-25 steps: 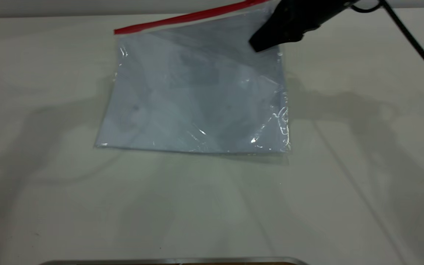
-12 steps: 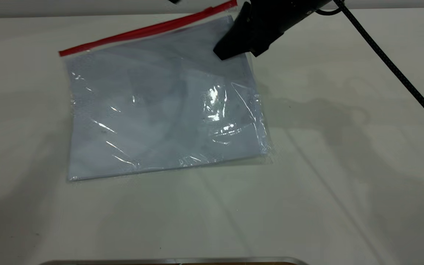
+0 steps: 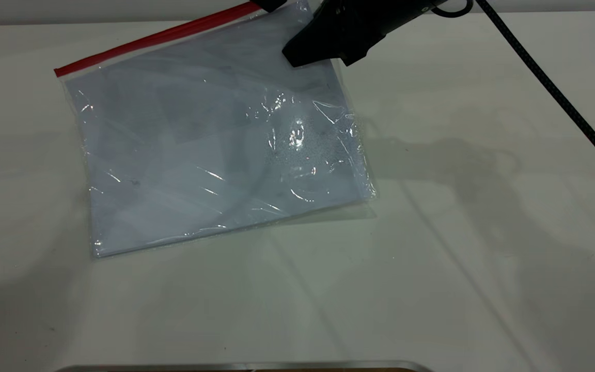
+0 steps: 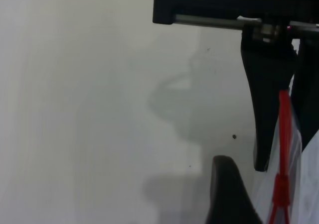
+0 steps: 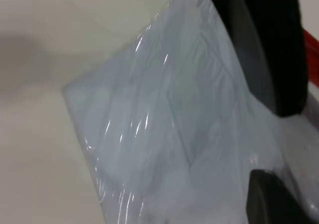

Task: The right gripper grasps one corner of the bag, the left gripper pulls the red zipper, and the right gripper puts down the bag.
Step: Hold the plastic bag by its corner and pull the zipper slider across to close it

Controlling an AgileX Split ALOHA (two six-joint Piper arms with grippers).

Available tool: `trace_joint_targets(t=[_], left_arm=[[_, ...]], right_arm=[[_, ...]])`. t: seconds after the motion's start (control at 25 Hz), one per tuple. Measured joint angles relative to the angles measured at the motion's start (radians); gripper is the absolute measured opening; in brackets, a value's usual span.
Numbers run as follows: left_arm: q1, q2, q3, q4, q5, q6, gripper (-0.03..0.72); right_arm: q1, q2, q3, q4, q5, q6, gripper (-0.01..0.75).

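The bag is a clear pouch with white sheets inside. It is tilted, its far right corner raised and its near edge low over the table. My right gripper is shut on that corner. In the right wrist view its fingers clamp the plastic. The red zipper runs along the far edge. My left gripper shows only as a tip at the zipper's right end. In the left wrist view one finger stands just beside the slider tab without touching it, and the other finger is out of view.
The white table spreads around the bag. The right arm's braided cable crosses the far right. A metal edge lines the near side.
The right gripper has moved left with the bag's corner, and the bag has swung left and tilted more. The left gripper's tip has come in by the zipper's right end.
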Motion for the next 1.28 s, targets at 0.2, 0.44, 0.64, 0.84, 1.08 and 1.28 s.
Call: trace_joint_targets(t=[0.2, 0.44, 0.64, 0.84, 1.08, 1.28], left_arm=[[0.0, 0.0, 0.0, 0.0, 0.0, 0.0, 0.465], [0.0, 0.0, 0.0, 0.0, 0.001, 0.0, 0.366], [0.0, 0.0, 0.0, 0.0, 0.005, -0.003, 0.34], [0.0, 0.0, 0.0, 0.0, 0.019, -0.003, 0.331], [0.0, 0.0, 0.0, 0.0, 0.022, -0.003, 0.241], [0.0, 0.0, 0.0, 0.0, 0.023, -0.002, 0.182]], right_arm=[[0.0, 0.0, 0.0, 0.001, 0.01, -0.003, 0.034], [0.0, 0.0, 0.0, 0.001, 0.012, -0.003, 0.034], [0.0, 0.0, 0.0, 0.001, 0.013, -0.006, 0.034], [0.0, 0.0, 0.0, 0.001, 0.013, -0.006, 0.034], [0.0, 0.0, 0.0, 0.001, 0.014, -0.007, 0.034], [0.0, 0.0, 0.0, 0.001, 0.014, -0.007, 0.034]])
